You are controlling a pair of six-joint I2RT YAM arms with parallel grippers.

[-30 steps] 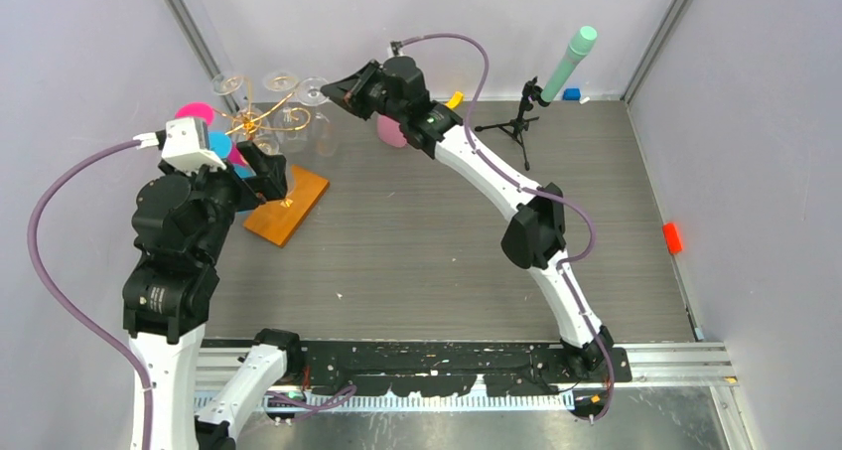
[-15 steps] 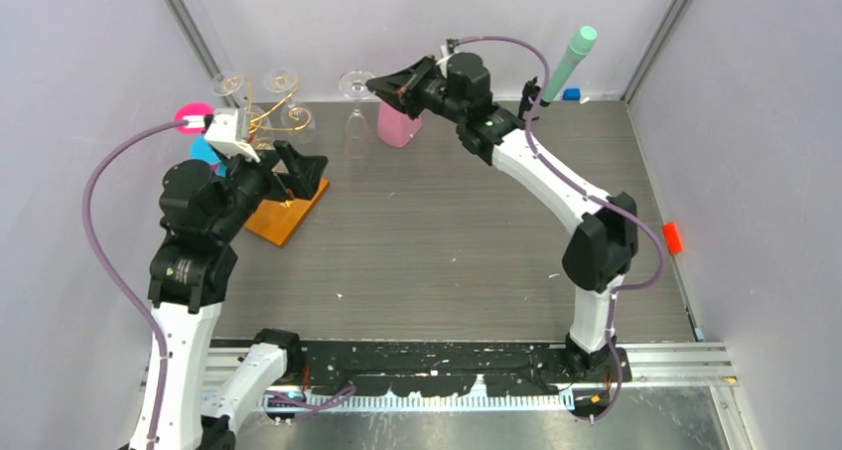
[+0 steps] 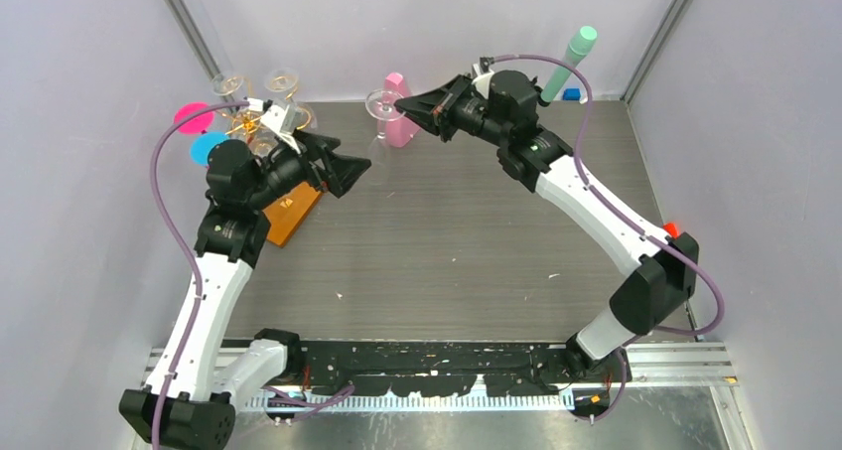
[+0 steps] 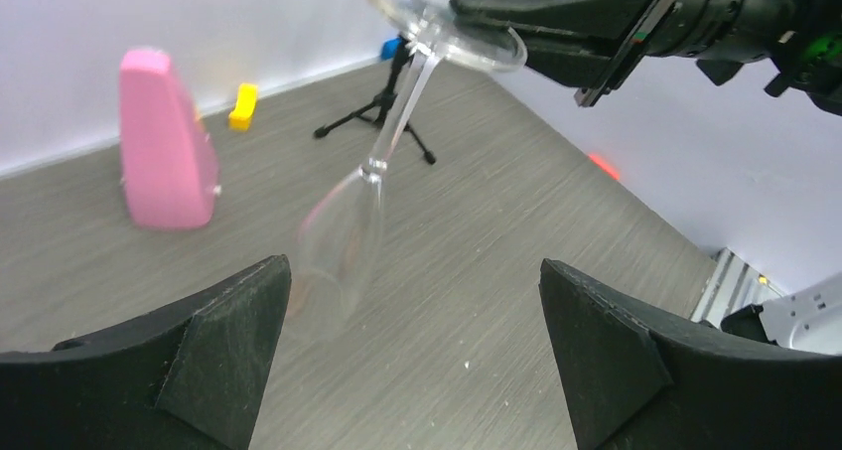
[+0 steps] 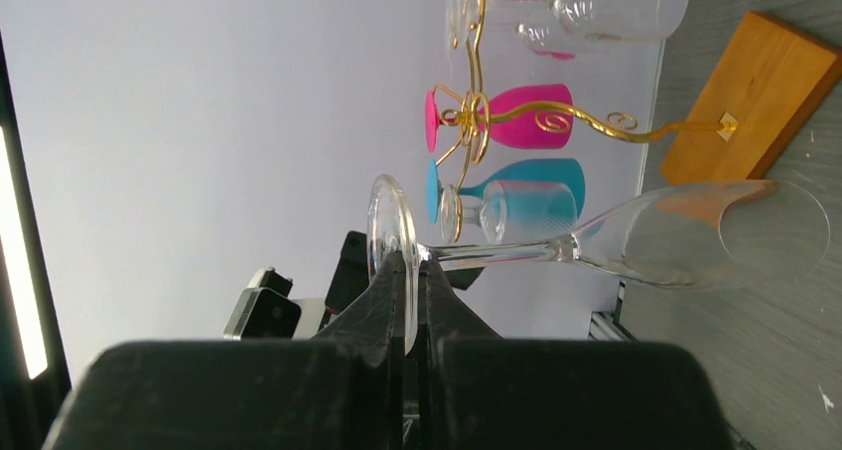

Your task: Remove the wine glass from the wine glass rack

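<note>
Gold wire rack (image 3: 243, 125) stands behind and left of the left gripper (image 3: 348, 169), whose jaws gape wide around nothing. Right of it, the wine glass (image 3: 382, 103) hangs clear of the rack, tilted bowl-down over the counter (image 3: 447, 231). Its foot is pinched edge-on in the clenched right gripper (image 3: 409, 102). Thin, light, slick and brittle, it likely handles best by stem or foot, gently.

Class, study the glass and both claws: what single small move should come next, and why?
Probably ease the open left claw forward around the stem of the wine glass. The right claw pinches the glass's foot, the glass hangs bowl-down, clear of the wine glass rack, and the left claw faces it.
</note>
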